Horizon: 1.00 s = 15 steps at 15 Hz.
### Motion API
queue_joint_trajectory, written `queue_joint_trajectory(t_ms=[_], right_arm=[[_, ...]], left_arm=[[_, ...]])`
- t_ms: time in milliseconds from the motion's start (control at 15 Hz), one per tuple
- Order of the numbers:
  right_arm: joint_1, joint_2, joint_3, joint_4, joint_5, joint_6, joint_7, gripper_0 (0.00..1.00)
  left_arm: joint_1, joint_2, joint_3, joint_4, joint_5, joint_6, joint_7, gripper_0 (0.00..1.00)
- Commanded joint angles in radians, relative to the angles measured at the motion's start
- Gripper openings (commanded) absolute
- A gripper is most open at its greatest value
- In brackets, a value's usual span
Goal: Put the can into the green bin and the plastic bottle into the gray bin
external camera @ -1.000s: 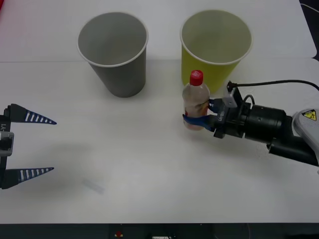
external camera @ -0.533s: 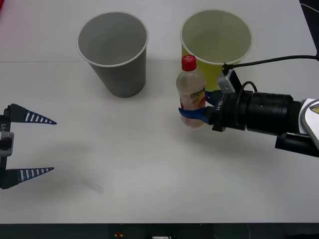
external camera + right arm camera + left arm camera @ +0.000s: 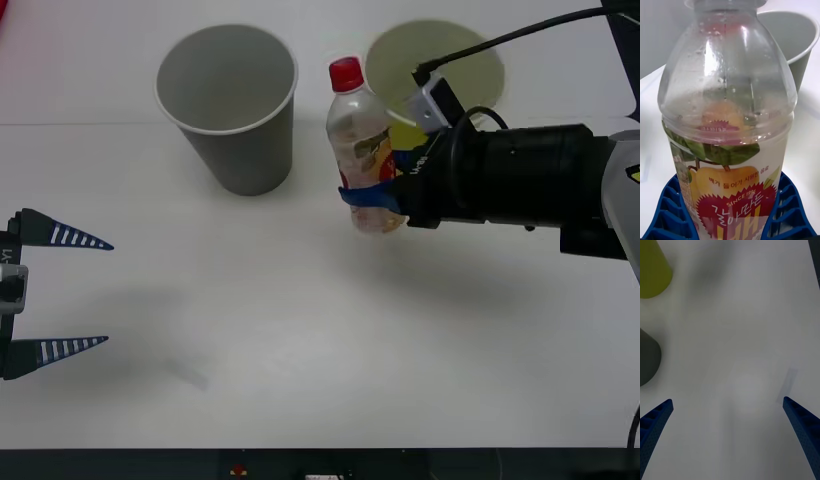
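Note:
My right gripper is shut on the plastic bottle, a clear one with a red cap, held upright above the table between the two bins. Up close, the plastic bottle has blue fingers pressed on both sides of its label. The gray bin stands at the back left, just left of the bottle. The green bin stands at the back right, partly hidden behind my right arm. My left gripper rests open at the table's left edge. The can is out of view.
The white table spreads wide and bare in front of the bins. In the left wrist view, parts of the gray bin and the green bin show beyond my open left gripper.
My right gripper has lifted the bottle off the table and carried it up and leftward, toward the gray bin. The left arm has stayed still.

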Motion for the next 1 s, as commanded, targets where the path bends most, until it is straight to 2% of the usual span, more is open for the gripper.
queue_joint_trajectory(t_ms=[67,200,400,667,1000], right_arm=[[-0.112,0.027,0.007,-0.009,0.056,-0.088,-0.115,0.00],[-0.171,0.038,0.009,-0.002,0.078,-0.138,-0.152,0.00],[-0.287,0.038,0.041,0.058,0.090,-0.147,-0.152,0.00],[-0.527,0.039,0.127,0.259,0.107,-0.148,-0.152,0.00],[-0.751,0.105,0.187,0.546,0.130,-0.148,-0.152,0.00]], left_arm=[[0.000,0.000,0.000,0.000,0.000,0.000,0.000,1.00],[0.000,0.000,0.000,0.000,0.000,0.000,0.000,1.00],[0.000,0.000,0.000,0.000,0.000,0.000,0.000,1.00],[0.000,0.000,0.000,0.000,0.000,0.000,0.000,1.00],[0.000,0.000,0.000,0.000,0.000,0.000,0.000,1.00]])
